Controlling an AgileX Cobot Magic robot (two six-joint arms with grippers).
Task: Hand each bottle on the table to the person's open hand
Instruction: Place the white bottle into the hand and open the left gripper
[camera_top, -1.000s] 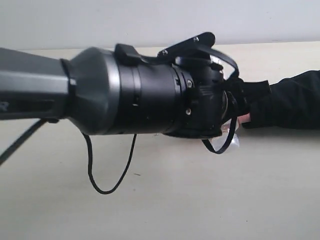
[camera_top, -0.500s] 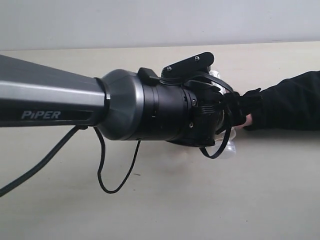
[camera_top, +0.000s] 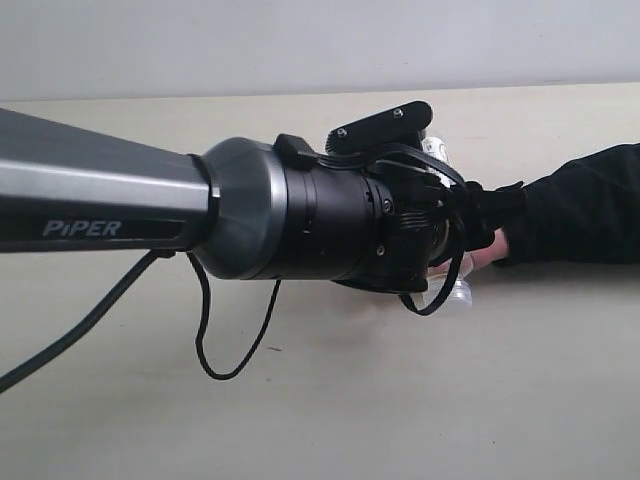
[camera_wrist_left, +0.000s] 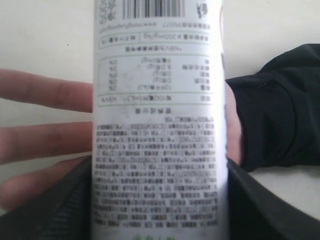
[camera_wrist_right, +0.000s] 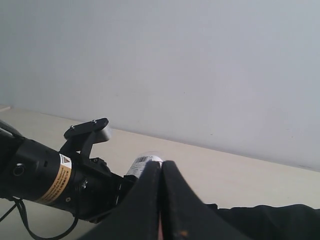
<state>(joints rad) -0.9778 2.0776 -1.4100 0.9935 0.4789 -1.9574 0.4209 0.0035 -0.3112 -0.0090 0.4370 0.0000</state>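
Right gripper (camera_wrist_right: 161, 200): fingers pressed together, nothing between them. It sits back from the handover, looking on from the near side.
Left arm (camera_top: 100, 205): grey and black, stretched across the exterior view toward the right, with a loose black cable (camera_top: 215, 340) hanging beneath it.
Left gripper (camera_wrist_left: 159, 202): clamped on the bottle, with one dark finger flat against each side of the body and the jaws spread to the bottle's width.
Bottle (camera_wrist_left: 157, 100): whitish, wrapped in a pale label with fine print and a barcode. It is held in the left gripper directly over the person's palm. Whether it rests on the skin or hangs just clear cannot be told.
Handling (a judgement): small plastic, so probably light. The wall is likely to give under a hard squeeze, the glossy label is likely slippery, and the round body is apt to roll off a flat palm. How full it is cannot be told.
Where to hold (a judgement): across the label at mid-body, as now, which leaves one end free for the person's fingers to close round.
Person's open hand (camera_wrist_left: 47, 137): bare, fingers spread, lying behind the bottle. The palm is mostly hidden by it.
Sleeve (camera_wrist_left: 280, 115): black, reaching in from the right of the exterior view.
Table (camera_top: 400, 400): pale cream top beneath the arm and hand.
Wall (camera_wrist_right: 200, 60): plain grey-white, beyond the table's far edge.
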